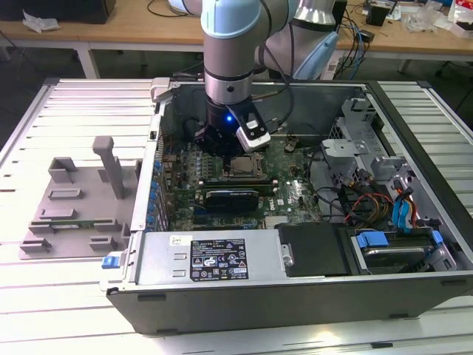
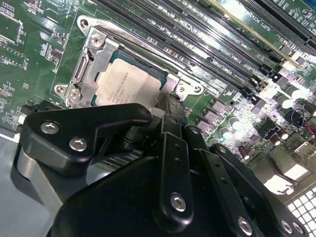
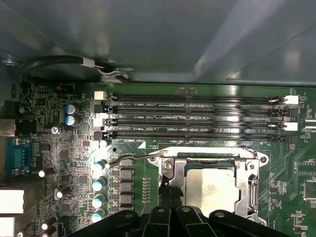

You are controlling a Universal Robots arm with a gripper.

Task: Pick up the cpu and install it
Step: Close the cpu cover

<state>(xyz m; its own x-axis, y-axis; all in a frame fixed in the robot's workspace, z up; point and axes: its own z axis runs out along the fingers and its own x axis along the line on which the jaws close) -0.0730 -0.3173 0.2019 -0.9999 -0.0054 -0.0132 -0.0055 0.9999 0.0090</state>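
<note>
Silver-grey cpu [image 3: 210, 190] is in the socket [image 3: 250, 183] on the motherboard [image 3: 64, 148], shiny top up, with the socket's bright metal frame around it. It lies flat in there as far as both wrist views show.

End effector [image 3: 170, 193] hangs right over the socket's edge, on the side toward the row of capacitors [image 3: 98, 185]. Fingers [image 3: 164, 195] look pressed together with nothing visible between them, so I read it as closed and empty. Tips are just beside the cpu, at the frame. Can't tell if they touch the frame.

Thin wire lever [image 3: 133, 159] runs from the frame corner out toward the capacitors. Memory slots [image 3: 197, 116] run parallel just beyond the socket.

Exterior view: arm [image 1: 229, 44] comes straight down into the open pc case [image 1: 295, 303], with the end effector low over the board, toward the case's far wall. Power supply [image 1: 214, 257] sits along the near wall. Drive bay [image 1: 392, 255] with blue tabs is at the exterior view's right. Grey plastic tray [image 1: 74, 211] lies on the slatted worktop [image 1: 44, 310] at the exterior view's left of the case, well apart from the end effector
</note>
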